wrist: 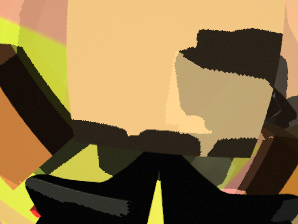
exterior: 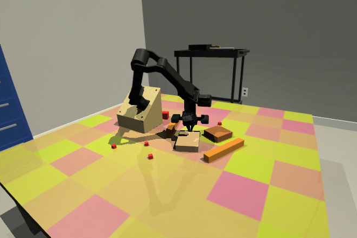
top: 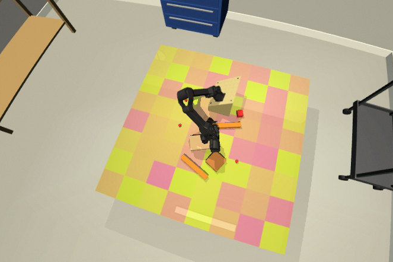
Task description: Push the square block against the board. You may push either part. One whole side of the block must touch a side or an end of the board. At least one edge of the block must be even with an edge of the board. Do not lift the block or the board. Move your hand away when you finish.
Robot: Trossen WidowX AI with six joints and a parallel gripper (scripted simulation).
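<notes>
The square block [top: 216, 162] [exterior: 218, 133] [wrist: 15, 142] is brown-orange and lies flat, turned at an angle to the board. The pale tan board [top: 198, 143] [exterior: 187, 142] [wrist: 130, 60] lies flat beside it. One corner of the block points near a board corner; no whole side lies against the board. My gripper [exterior: 190, 130] [wrist: 161, 145] is shut and empty, pointing down at the board's far edge in the exterior view. Whether the tips touch the board I cannot tell. The arm hides the fingertips and part of the board in the top view.
One orange bar [top: 194, 166] [exterior: 223, 150] lies near the block and board. Another orange bar [top: 230, 125] [exterior: 172, 128] lies on the gripper's other side. A tan sloped box [top: 229, 89] [exterior: 153, 114] stands by the arm base. A red cube [top: 239, 113] [exterior: 165, 114] and several smaller ones lie around.
</notes>
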